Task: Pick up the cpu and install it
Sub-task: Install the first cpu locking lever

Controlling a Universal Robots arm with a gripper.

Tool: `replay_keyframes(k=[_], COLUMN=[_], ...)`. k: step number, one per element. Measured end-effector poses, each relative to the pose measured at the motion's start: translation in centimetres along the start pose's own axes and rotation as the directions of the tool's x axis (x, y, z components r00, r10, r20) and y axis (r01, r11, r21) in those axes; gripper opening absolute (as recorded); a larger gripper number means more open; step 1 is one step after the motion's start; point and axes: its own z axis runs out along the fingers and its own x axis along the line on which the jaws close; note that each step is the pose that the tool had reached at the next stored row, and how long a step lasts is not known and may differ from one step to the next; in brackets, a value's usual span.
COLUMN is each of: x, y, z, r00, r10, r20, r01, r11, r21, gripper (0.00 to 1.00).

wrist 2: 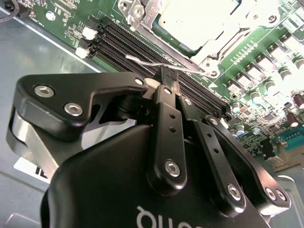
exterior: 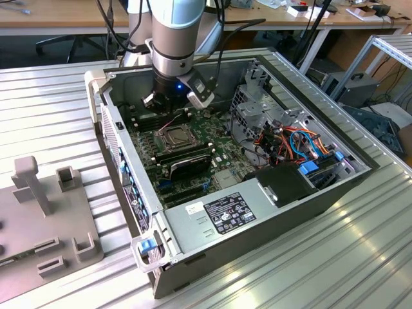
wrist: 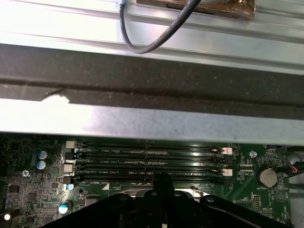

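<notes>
End effector (wrist 2: 167, 76), fingers together and empty, hovers beside the cpu (wrist 2: 197, 21) seated in its socket; descending risks striking the memory slots (wrist 2: 142, 45).

The arm reaches straight down, its gripper (wrist 2: 166, 76) with fingers pressed together.

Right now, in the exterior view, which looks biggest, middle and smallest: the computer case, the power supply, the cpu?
1. computer case
2. power supply
3. cpu, a small square seated in its socket on the green board
</notes>
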Motion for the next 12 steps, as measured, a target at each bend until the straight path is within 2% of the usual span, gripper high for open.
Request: replay_keyframes(k=[12], x=[-0.21], y=[-0.07], z=[0.25], r00=[1.0000], r10=[0.000], r20=[0.0001], r01=[0.000], r11=[1.0000], r21=[-0.0001], gripper=[0.11])
